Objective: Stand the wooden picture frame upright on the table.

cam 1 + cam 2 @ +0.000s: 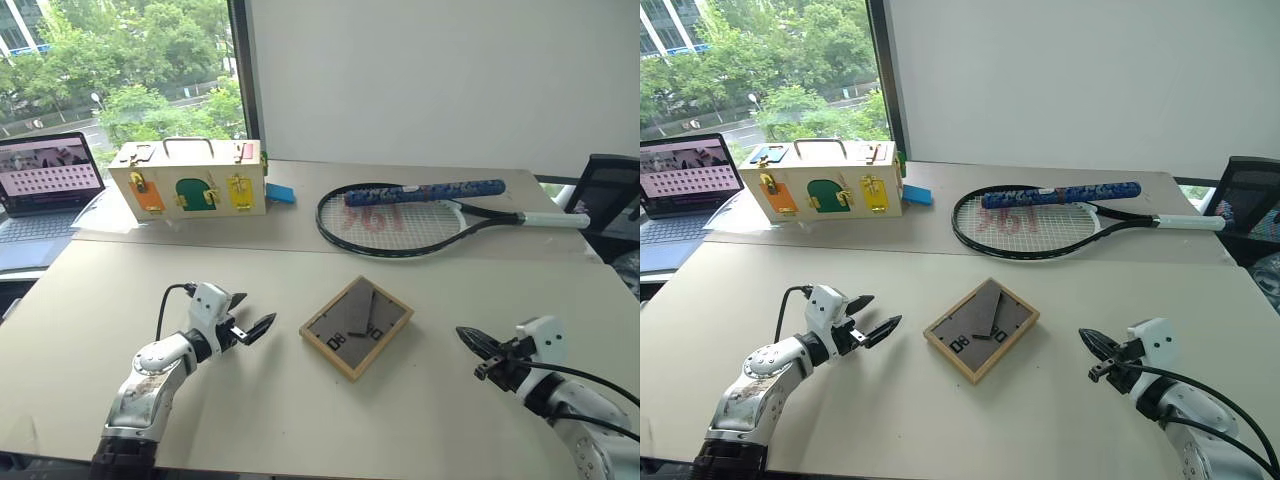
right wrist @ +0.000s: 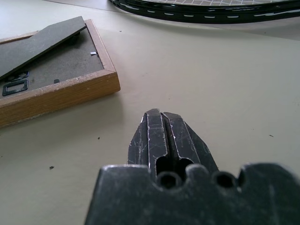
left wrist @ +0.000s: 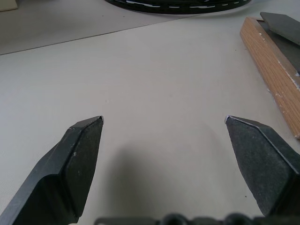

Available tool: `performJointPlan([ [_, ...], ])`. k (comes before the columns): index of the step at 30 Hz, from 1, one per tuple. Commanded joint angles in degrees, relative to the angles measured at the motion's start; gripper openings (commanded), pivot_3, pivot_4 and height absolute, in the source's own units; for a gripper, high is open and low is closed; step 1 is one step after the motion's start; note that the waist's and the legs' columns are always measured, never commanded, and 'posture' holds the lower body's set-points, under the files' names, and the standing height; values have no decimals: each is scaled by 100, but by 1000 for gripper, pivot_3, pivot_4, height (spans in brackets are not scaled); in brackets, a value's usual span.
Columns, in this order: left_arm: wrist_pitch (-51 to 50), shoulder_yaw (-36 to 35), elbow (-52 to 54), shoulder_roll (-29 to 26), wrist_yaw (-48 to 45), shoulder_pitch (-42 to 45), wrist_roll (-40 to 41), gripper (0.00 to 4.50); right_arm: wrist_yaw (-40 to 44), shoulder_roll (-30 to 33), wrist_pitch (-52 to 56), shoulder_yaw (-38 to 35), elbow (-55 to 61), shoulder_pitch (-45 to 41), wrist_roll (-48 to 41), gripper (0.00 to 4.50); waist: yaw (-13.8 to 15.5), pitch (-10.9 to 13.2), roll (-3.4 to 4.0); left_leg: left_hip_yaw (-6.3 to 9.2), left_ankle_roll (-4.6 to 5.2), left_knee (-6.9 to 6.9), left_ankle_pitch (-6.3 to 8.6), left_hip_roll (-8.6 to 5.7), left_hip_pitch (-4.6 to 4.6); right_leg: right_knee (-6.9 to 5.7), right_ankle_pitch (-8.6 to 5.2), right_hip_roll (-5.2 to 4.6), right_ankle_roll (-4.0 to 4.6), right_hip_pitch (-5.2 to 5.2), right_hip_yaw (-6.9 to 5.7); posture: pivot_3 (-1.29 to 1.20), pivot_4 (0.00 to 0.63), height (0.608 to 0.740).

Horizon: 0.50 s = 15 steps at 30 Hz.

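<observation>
A wide beige counter runs beneath a window with green trees outside and a plain white wall. Near the middle of it the wooden picture frame lies flat, face down, turned like a diamond, its dark grey backing up with the prop leg folded and a black "08" mark near one corner. The left gripper hovers just beside the frame on its left, pointing toward it, its jaws spread wide apart with nothing between them. The right gripper sits near the frame on the other side, apart from it, its jaws pressed together and empty. At the far side of the counter a tennis racket with a white grip lies flat, with a blue patterned tube resting across its head. To its left stands a cream wooden box with orange, green and yellow latched doors, a small blue object beside it. An open laptop sits at the far left edge.
</observation>
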State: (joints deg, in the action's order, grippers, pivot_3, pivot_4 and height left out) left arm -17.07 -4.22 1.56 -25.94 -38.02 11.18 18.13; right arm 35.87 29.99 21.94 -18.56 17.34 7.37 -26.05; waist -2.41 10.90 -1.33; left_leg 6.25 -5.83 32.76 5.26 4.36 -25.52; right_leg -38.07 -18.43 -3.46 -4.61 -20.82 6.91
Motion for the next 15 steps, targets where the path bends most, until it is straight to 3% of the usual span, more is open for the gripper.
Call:
performJointPlan([
  [1, -363, -218, 252, -336, -467, 267, 469, 4500, 238, 337, 209, -139, 304, -116, -316, 52, 0, 0, 0, 0, 0, 0, 0, 0, 0, 0, 0, 0, 0, 0, -1, 0, 150, 720],
  [5, -942, -291, 159, -1317, -1839, 1027, 1091, 4500, 1113, 1530, 1225, -516, 1100, -107, -1253, 52, -4, 10, 8, 0, -1, 4, -3, 0, -10, -14, -1, 0, -1, -16, 0, 0, 150, 720],
  [10, -1161, 5, -437, -2031, -2948, 1960, 1168, 4500, 1226, 2517, 2213, -1012, 1538, -402, -2143, 52, -4, 5, 8, 0, 3, -1, -2, 0, -2, 4, -8, -1, -12, 2, -1, 0, 150, 720],
  [13, -1155, 232, -921, -2010, -3320, 2518, 1074, 3787, 998, 2716, 2544, -998, 1770, -545, -2349, 0, 1, 6, 6, 0, 7, -3, 1, 0, -4, 5, -9, -1, -9, -1, -3, 0, 150, 720],
  [15, -1056, 362, -1146, -1917, -3441, 2728, 989, 3016, 786, 2685, 2675, -906, 1954, -591, -2410, 0, 14, 6, 5, 0, 7, -2, 1, 0, -12, 5, -9, -1, -8, -8, -4, 0, 150, 720],
])
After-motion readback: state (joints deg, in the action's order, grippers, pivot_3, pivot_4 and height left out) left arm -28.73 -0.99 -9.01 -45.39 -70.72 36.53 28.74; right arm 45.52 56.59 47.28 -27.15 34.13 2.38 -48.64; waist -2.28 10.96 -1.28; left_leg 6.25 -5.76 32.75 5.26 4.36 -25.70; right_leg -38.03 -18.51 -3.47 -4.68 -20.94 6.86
